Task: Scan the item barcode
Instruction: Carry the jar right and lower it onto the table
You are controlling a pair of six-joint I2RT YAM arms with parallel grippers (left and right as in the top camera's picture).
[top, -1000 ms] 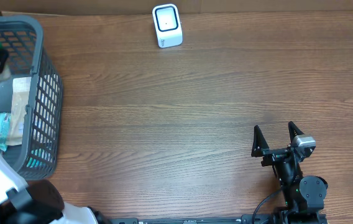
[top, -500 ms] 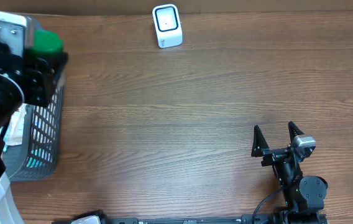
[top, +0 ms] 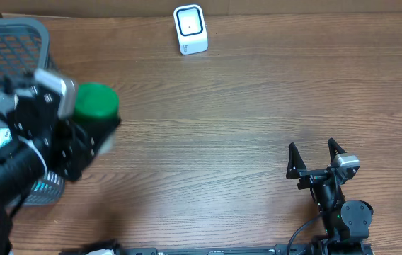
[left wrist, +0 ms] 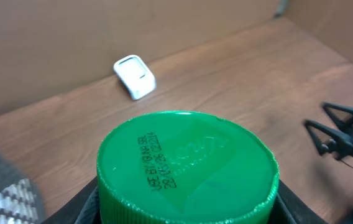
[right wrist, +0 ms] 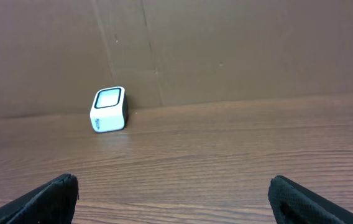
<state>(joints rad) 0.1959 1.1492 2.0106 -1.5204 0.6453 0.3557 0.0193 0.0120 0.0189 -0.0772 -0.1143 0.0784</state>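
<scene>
— Where is the item sitting right now?

— The left gripper (top: 88,131) is holding a green-capped container (top: 96,101) up in the air, just beside the right wall of the grey basket (top: 17,32) and over the left part of the table (top: 222,127).

— How are the jaws standing on it?

— They are closing partway around it. In the left wrist view a dark finger (left wrist: 82,205) is showing on each side, right under the rim of the cap (left wrist: 186,165).

— Which way is it pointing?

— The cap is facing upward, toward both the overhead camera and the wrist camera, and the printed date lines are reading across its top. The body below is hiding under the cap and the gripper, so the long axis seems to be running roughly up and down, with a slight lean; I cannot tell more exactly.

— And the scanner?

— The white scanner (top: 190,29) is standing at the far edge of the table, well apart from the container.

— What is the other arm doing?

— The right gripper (top: 316,154) is resting near the lower right corner, its jaws spreading wide with nothing between them.
</scene>
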